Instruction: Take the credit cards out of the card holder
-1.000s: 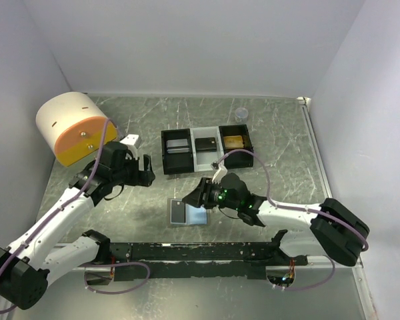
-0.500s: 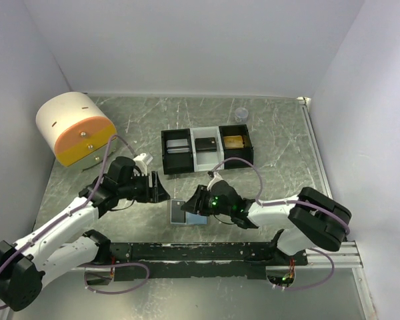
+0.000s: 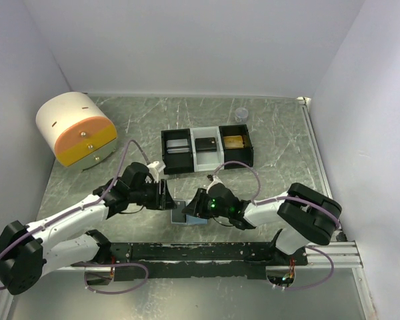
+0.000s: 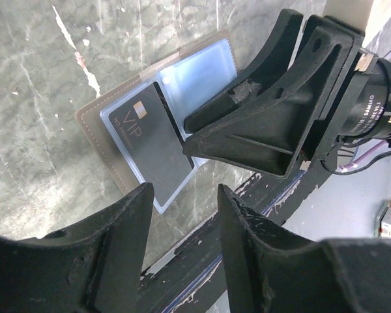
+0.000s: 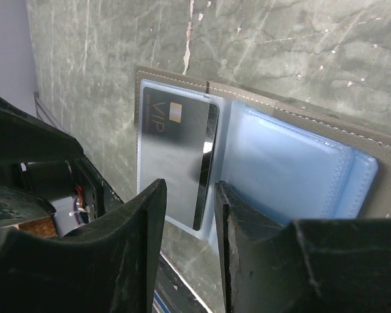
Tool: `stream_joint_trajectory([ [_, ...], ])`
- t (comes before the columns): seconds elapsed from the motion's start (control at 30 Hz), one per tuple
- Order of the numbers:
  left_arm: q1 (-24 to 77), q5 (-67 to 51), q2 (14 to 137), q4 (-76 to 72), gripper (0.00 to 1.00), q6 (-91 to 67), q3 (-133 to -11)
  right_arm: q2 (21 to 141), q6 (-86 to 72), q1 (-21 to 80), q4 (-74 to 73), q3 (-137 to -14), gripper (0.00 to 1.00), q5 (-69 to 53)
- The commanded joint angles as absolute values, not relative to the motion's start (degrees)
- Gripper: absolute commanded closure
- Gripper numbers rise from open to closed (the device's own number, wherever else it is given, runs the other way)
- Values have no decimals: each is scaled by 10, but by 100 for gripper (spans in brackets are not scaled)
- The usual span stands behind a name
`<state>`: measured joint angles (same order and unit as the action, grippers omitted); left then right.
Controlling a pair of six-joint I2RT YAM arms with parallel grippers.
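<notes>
The grey card holder (image 3: 187,217) lies open on the table near the front rail, its pale blue lining up. A black VIP card (image 5: 173,150) sits in the left leaf's sleeve (image 4: 146,140), its edge by the fold slightly raised. My right gripper (image 5: 189,195) is low over the holder (image 5: 300,163), jaws open and narrow, and this edge shows in the gap without visible contact. In the left wrist view the right gripper's fingertips (image 4: 192,127) reach the card at the fold. My left gripper (image 4: 182,202) hovers open and empty just left of the holder (image 3: 165,195).
A black-and-white three-compartment tray (image 3: 207,151) holding cards stands behind the holder. A cream and orange drawer box (image 3: 72,127) is at the back left, a small clear cup (image 3: 241,114) at the back. The black rail (image 3: 207,252) runs along the near edge.
Both grippers have closed in on the card holder, the left one moving right and forward, the right one down. Both pairs of jaws have narrowed.
</notes>
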<state>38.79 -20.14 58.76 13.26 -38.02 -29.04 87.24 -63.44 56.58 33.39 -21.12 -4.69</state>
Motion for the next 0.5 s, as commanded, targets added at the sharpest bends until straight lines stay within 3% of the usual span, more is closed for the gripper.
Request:
stream_joint_trajectory([
  [0.0, 406, -194, 611, 93, 47, -388, -282, 872, -642, 567, 325, -189, 64, -11],
  [0.47, 446, -120, 672, 21, 58, -434, -208, 918, -654, 567, 343, -191, 66, -21],
])
